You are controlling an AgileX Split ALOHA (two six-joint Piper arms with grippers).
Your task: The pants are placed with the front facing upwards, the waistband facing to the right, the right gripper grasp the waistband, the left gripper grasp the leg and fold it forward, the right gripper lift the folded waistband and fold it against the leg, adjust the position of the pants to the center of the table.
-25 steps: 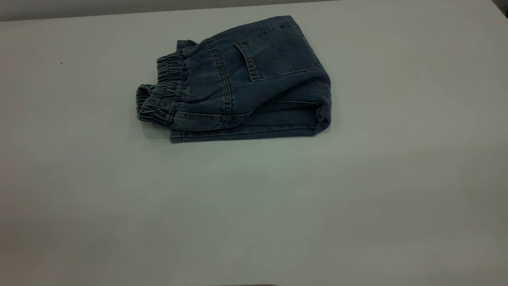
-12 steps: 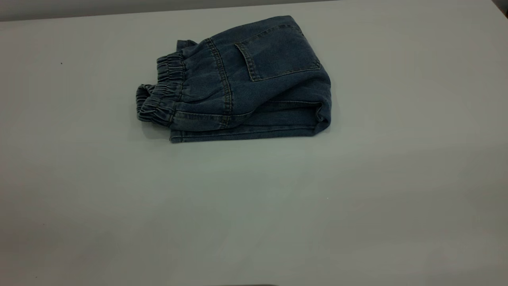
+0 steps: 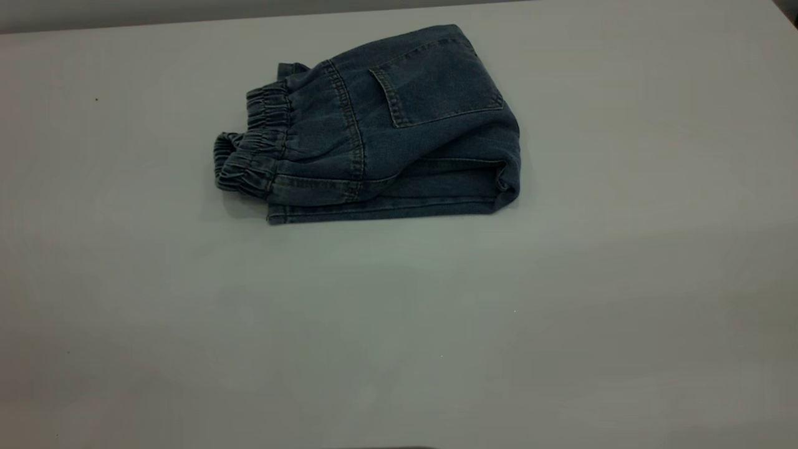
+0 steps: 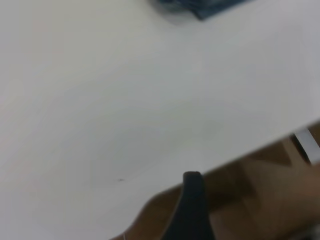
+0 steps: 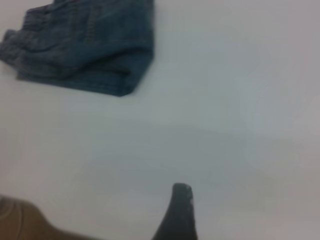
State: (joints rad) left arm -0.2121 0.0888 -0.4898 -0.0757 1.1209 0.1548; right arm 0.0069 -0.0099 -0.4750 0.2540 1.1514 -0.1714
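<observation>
Pants folded on table, no readable label; both end effectors' state unclear.

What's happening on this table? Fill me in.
Nothing is being handled right now. The pants lie folded into a compact bundle on the table, back pocket up, waistband at the left. Both grippers are pulled back near the table's edge, clear of the denim: left gripper, right gripper.

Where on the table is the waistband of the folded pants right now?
In the exterior view the waistband forms the left end of the folded pants, which lie on the table toward its far edge.
</observation>
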